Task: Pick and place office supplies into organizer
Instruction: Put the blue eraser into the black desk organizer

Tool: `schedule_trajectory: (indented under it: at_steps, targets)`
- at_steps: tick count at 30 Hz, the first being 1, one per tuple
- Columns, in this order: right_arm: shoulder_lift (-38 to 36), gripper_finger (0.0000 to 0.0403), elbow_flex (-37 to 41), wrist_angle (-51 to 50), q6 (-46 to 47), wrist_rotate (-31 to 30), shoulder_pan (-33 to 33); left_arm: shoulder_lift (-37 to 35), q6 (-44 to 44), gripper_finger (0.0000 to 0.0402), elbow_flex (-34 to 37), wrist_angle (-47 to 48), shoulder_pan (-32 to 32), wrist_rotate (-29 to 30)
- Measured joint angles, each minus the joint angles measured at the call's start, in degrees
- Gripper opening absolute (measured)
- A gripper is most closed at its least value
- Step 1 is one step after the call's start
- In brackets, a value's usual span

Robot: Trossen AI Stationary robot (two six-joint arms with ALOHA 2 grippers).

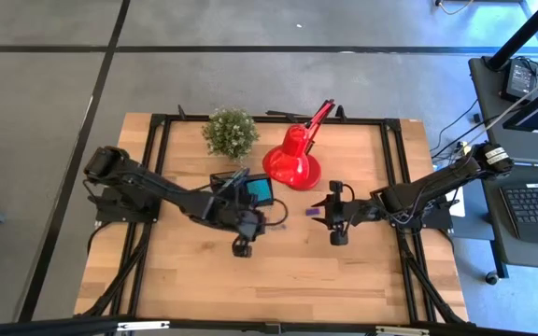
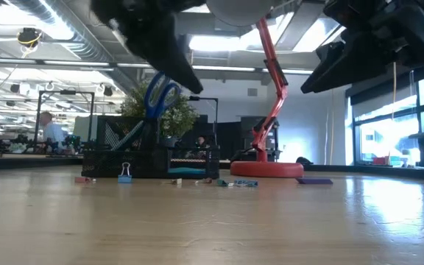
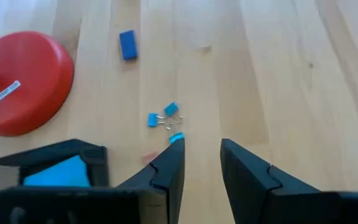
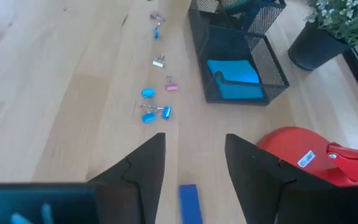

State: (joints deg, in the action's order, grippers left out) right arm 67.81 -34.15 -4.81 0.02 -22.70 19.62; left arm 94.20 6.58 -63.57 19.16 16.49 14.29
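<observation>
Item: purple piece [image 4: 189,202], flat on counter [image 1: 362,271], directly under right pincer [image 4: 194,163]; long axis runs 12–6 between released fingers. Left pincer [image 3: 202,165], released, empty, over clips [image 3: 164,118]. Organizer [image 4: 238,59] at 1 o'clock.

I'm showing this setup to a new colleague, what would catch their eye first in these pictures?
Most likely the red desk lamp at the table's back, beside the small potted plant. Next, the black organizer holding a blue sticky-note pad, with tiny clips scattered on the wood nearby. Both the left gripper and the right gripper hover open and empty.
</observation>
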Motion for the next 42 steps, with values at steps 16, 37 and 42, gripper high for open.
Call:
schedule_trajectory:
  at_steps: [16, 37, 42]
  targets:
    - [0.00, 0.0171, 0.00, -1.36, 2.92, 9.26, -4.10, -3.53, -0.06, 0.0098, 26.55, -48.19, 6.31, 11.49]
    - [0.07, 0.0171, 0.04, -6.33, 3.98, 12.36, -12.00, -3.53, -0.32, 0.0098, 27.78, -50.23, 5.38, 11.73]
    - [0.25, 0.0171, 0.04, -6.33, -0.10, 16.76, -15.58, -3.53, -0.32, 0.0098, 27.78, -49.70, 5.38, 11.73]
